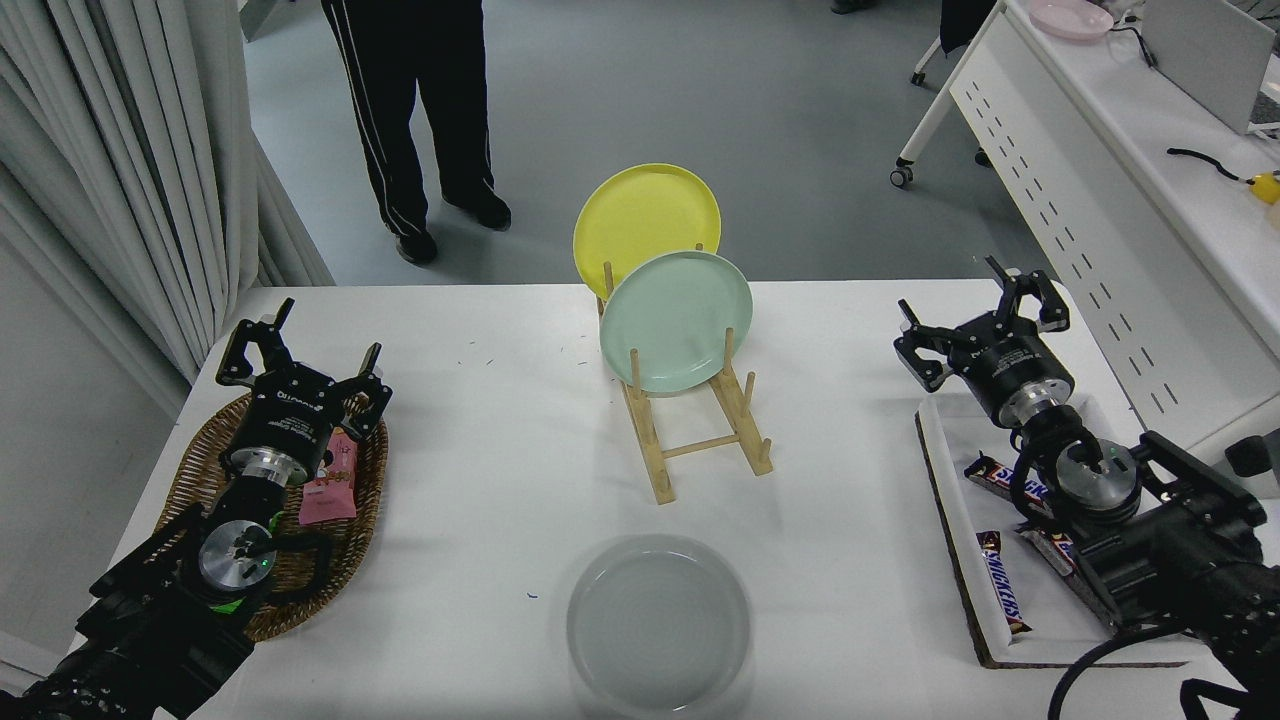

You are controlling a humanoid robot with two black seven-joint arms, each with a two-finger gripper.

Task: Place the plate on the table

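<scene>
The light grey plate point(658, 623) lies flat on the white table point(480, 480) near its front edge, in the middle. My right gripper point(980, 320) is open and empty, far right of the plate, above the back edge of the white tray. My left gripper point(297, 358) is open and empty, parked at the lower left over a wicker basket. Neither gripper touches the plate.
A wooden rack point(695, 430) behind the grey plate holds a mint green plate point(676, 320) and a yellow plate point(645, 215) upright. A white tray point(1040, 640) with candy bars point(1003, 598) is at the right. A wicker basket point(290, 560) holds a pink packet point(330, 490). A person point(420, 110) stands beyond the table.
</scene>
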